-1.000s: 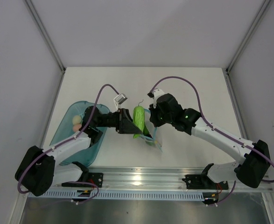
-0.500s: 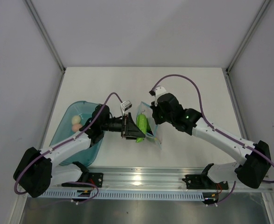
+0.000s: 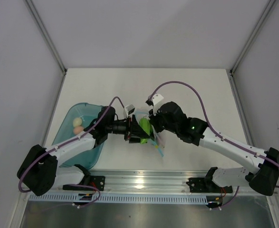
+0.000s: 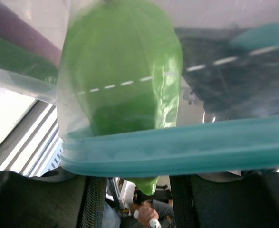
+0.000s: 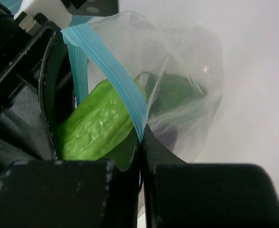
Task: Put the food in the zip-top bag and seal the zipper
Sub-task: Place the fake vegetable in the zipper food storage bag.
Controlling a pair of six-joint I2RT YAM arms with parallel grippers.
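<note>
My left gripper (image 3: 137, 131) is shut on a bright green food piece (image 3: 144, 128) and holds it in the mouth of the zip-top bag (image 3: 158, 143). From the left wrist, that green piece (image 4: 120, 71) shows through the clear plastic above the teal zipper (image 4: 177, 147), and its tip pokes down between my fingers (image 4: 58, 199). My right gripper (image 5: 141, 142) is shut on the zipper (image 5: 113, 71) edge and holds the bag (image 5: 191, 95) up and open. A darker green piece (image 5: 175, 90) lies deeper inside the bag. The bright green piece (image 5: 94, 126) sits at the mouth.
The translucent blue tray (image 3: 69, 130) lies at the left under my left arm, with a pale and an orange food piece (image 3: 77, 126) in it. The metal rail (image 3: 144, 183) runs along the near table edge.
My left gripper has carried the green piece lower into the bag's mouth. My right gripper has kept hold of the bag's mouth.
</note>
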